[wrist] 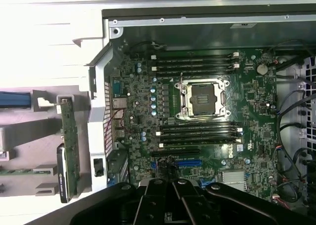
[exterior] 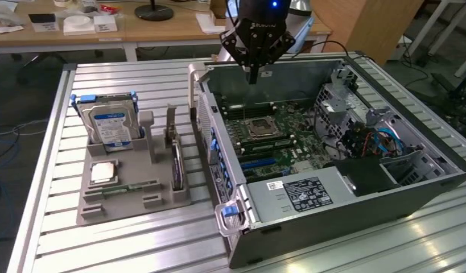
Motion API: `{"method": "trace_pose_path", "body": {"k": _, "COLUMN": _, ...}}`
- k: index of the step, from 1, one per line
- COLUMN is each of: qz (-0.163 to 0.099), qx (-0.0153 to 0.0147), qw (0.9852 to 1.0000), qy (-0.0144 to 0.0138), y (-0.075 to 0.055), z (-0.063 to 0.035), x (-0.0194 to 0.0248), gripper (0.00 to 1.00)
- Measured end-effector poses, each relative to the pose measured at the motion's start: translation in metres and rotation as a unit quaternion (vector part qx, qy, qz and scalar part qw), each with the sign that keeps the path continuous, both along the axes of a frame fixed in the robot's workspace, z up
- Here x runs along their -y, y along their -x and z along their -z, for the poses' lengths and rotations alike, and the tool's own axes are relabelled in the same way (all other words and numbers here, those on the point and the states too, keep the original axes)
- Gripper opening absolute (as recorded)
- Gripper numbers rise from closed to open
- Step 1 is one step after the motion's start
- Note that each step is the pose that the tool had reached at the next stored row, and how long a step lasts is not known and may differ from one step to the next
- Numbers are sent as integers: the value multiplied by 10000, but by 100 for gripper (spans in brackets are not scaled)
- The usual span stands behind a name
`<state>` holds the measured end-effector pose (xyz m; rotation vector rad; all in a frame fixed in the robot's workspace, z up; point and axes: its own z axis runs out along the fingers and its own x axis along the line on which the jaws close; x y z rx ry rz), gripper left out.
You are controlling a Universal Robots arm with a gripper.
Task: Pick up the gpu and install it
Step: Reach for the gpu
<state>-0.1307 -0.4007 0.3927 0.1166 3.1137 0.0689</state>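
While the gpu (exterior: 176, 165) stands on edge in the gray holder (exterior: 111, 207) for easy grabbing, the gripper (exterior: 252, 77) hovers empty, fingers pressed together, over the open case (exterior: 332, 219).

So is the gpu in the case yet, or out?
Out. The gpu stands on edge in the grey holder beside the open case.

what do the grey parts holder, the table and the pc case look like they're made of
Parts holder: probably matte grey plastic; dull, uniform, blocky moulded shapes.
Table: likely aluminium; silvery ribbed slats catching glare.
PC case: seemingly sheet metal, dark grey outside, bare silvery perforated panels inside.
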Motion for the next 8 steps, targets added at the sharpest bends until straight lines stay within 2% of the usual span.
{"method": "trace_pose_path", "body": {"k": 8, "qz": 0, "qx": 0, "qw": 10000, "qy": 0, "y": 99, "z": 0, "x": -17, "gripper": 11}}
